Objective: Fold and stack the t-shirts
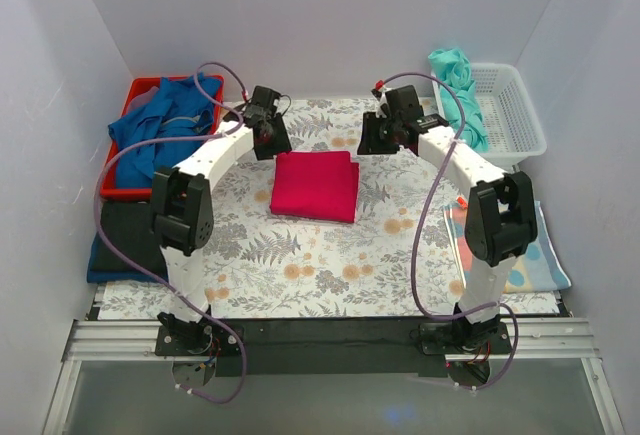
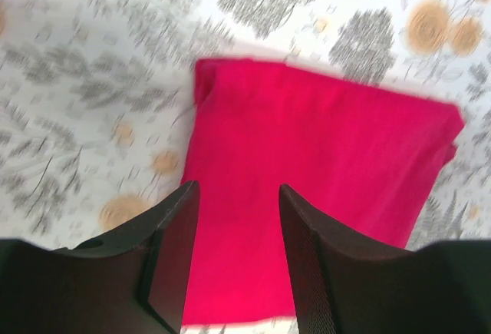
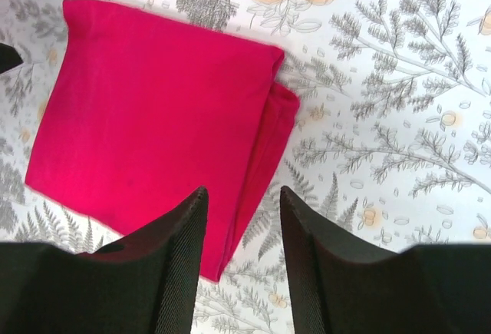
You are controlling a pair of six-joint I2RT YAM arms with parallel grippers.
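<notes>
I see the crimson-pink t-shirt (image 1: pixel 315 185) folded into a flat rectangle in the middle of the frame, lying on the floral-print worktop (image 1: pixel 300 265). My left pincer (image 1: pixel 268 133) hangs over its upper left corner and my right pincer (image 1: pixel 385 133) sits off its upper right corner. In the left wrist view the left pincer (image 2: pixel 236 188) is released, with the folded cloth (image 2: pixel 307 196) showing between and below the fingers and nothing gripped. In the right wrist view the right pincer (image 3: pixel 242 192) is likewise released, above the shirt's layered edge (image 3: pixel 153 111). At the upper right a teal t-shirt (image 1: pixel 458 90) drapes over the rim of a white basket (image 1: pixel 510 105). At the upper left a crumpled blue t-shirt (image 1: pixel 160 125) spills out of a red bin (image 1: pixel 140 90). Below that, at the left edge, a black folded t-shirt (image 1: pixel 125 225) lies on a blue folded t-shirt (image 1: pixel 105 270). A spotted patchwork cloth (image 1: pixel 540 255) lies at the right edge.
</notes>
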